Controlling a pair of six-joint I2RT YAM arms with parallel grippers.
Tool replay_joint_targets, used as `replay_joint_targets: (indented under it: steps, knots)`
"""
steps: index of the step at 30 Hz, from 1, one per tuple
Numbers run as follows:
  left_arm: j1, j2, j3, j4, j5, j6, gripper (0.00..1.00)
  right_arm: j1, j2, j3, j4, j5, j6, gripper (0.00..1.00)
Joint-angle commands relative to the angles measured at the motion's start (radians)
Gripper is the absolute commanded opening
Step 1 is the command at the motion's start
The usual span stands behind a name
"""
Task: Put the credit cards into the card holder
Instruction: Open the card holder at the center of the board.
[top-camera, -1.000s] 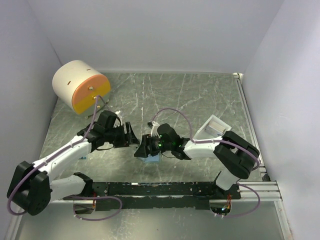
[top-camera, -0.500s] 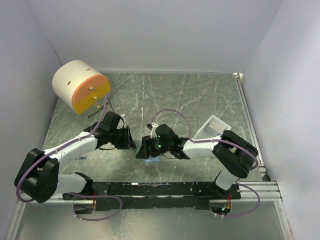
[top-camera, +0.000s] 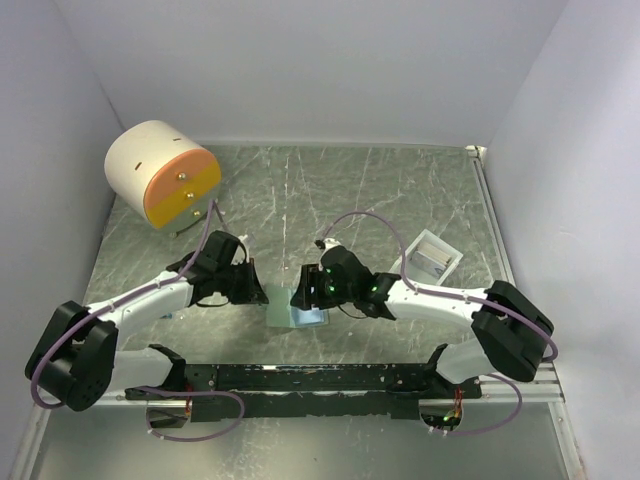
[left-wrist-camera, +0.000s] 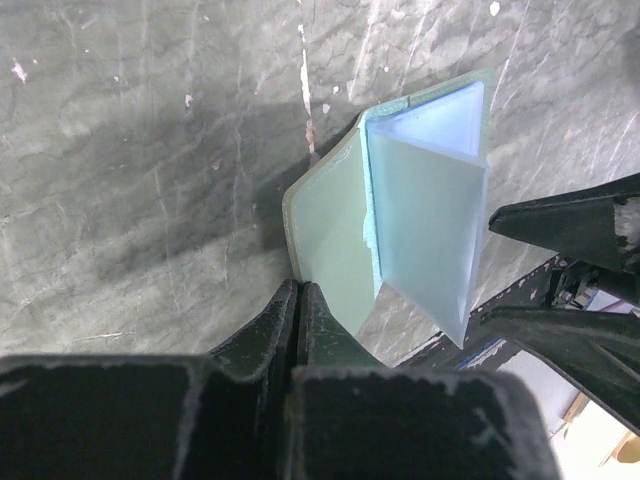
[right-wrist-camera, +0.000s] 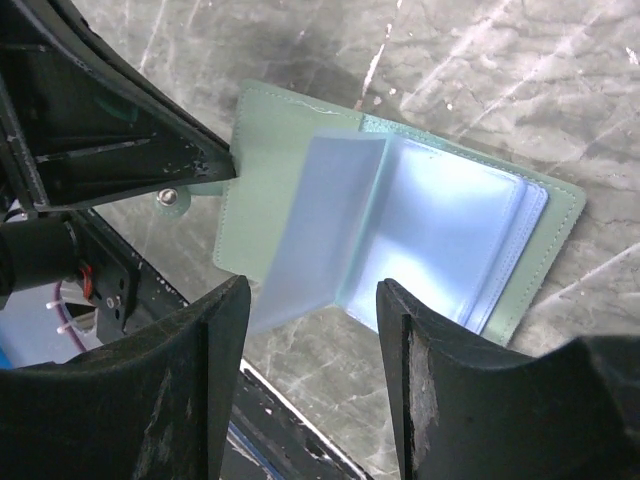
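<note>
Left claw (left-wrist-camera: 300, 295) has just snapped from wide to tight, pinching the cover edge of the card holder (right-wrist-camera: 440, 230), which now lies spread open on the table (top-camera: 400, 190) between the arms. Right claw (right-wrist-camera: 310, 288) hovers over it half-spread, holding nothing. So it's pinned for loading, and its pale sleeves look empty. Further right, the white tray (top-camera: 447, 247) seems to hold the credit cards (top-camera: 432, 258). Far left sits the round cabinet (top-camera: 160, 175), drawers closed.
</note>
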Motion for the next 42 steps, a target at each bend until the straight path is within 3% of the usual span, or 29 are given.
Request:
replay_joint_targets:
  steps: [1,6,12,25,42]
  knots:
    - [0.008,0.006,-0.018,0.078,0.044,-0.018,0.07,0.005,-0.002,-0.027,-0.019,0.032,0.036,0.54]
    - [0.007,0.015,-0.021,0.081,0.038,-0.019,0.07,0.003,-0.011,-0.052,-0.021,0.1,0.05,0.53]
    - [0.007,0.003,-0.024,0.073,0.038,-0.018,0.07,0.003,0.008,-0.055,-0.045,0.153,0.065,0.62]
    - [0.007,-0.001,-0.038,0.093,0.053,-0.031,0.07,0.004,0.049,-0.077,0.003,0.141,0.076,0.63]
    - [0.007,0.014,-0.043,0.1,0.05,-0.03,0.07,0.004,0.049,-0.068,0.043,0.108,0.053,0.51]
